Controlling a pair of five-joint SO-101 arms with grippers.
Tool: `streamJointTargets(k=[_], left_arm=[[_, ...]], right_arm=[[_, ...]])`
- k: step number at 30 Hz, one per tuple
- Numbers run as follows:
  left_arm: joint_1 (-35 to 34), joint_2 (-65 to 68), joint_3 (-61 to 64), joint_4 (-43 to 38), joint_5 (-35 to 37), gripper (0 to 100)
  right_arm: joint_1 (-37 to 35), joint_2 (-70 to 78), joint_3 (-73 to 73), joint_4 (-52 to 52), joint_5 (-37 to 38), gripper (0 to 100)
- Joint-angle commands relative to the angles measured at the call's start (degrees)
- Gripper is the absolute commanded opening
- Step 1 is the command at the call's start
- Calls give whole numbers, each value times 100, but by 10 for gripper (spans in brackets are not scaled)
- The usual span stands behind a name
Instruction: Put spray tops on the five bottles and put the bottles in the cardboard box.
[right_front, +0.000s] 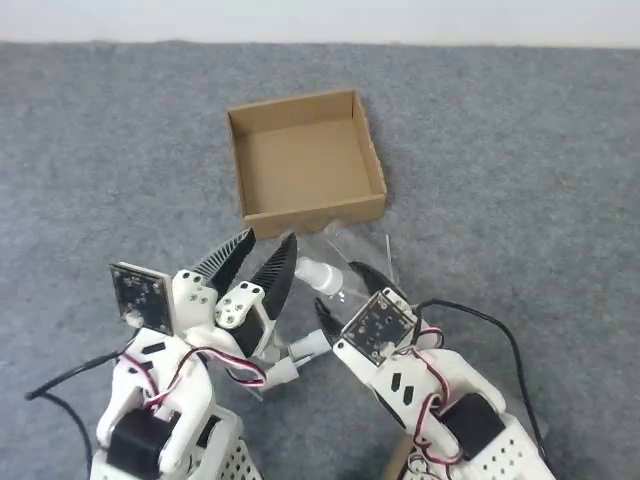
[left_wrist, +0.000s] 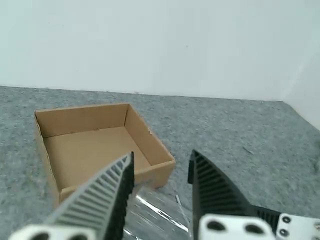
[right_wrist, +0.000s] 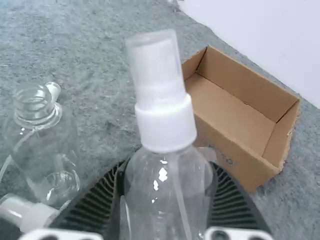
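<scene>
The open cardboard box (right_front: 305, 160) (left_wrist: 95, 145) (right_wrist: 245, 115) stands empty at the far middle of the grey carpet. My right gripper (right_front: 338, 287) (right_wrist: 167, 172) is shut on a clear bottle (right_front: 325, 277) (right_wrist: 162, 185) that has a white spray top on it, held just in front of the box. Beside it stands a clear bottle without a top (right_wrist: 37, 135). Near that bottle lies a loose white spray top (right_wrist: 25, 215) (right_front: 305, 347). My left gripper (right_front: 268, 240) (left_wrist: 160, 162) is open, holds nothing, and points at the box's near wall.
Crinkled clear plastic (right_front: 350, 245) (left_wrist: 155, 215) lies on the carpet right against the box's front wall. Another white piece (right_front: 280, 372) rests between the two arm bases. A pale wall (left_wrist: 160, 45) rises beyond the box.
</scene>
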Motion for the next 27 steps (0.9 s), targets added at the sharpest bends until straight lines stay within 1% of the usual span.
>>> streamJointTargets(k=[1, 13, 16, 21, 23, 25, 27], left_arm=[[-53, -44, -303, -9, 123, 164], [-53, -44, -251, -9, 132, 163], [-53, -44, -180, -141, 132, 163], [0, -44, 312, -677, 97, 163], [18, -44, 391, -756, 88, 163], [229, -44, 409, -747, -123, 163], [580, -35, 435, -695, -422, 163]], right_arm=[[48, -145, -413, -435, -44, 117], [31, -145, -413, -1007, -70, 117], [13, -145, -413, -1068, -70, 118], [4, -145, -404, -1077, -79, 118], [4, -145, -396, -1077, -79, 118], [4, -145, -378, -1051, -79, 118], [4, -145, -360, -1024, -79, 118]])
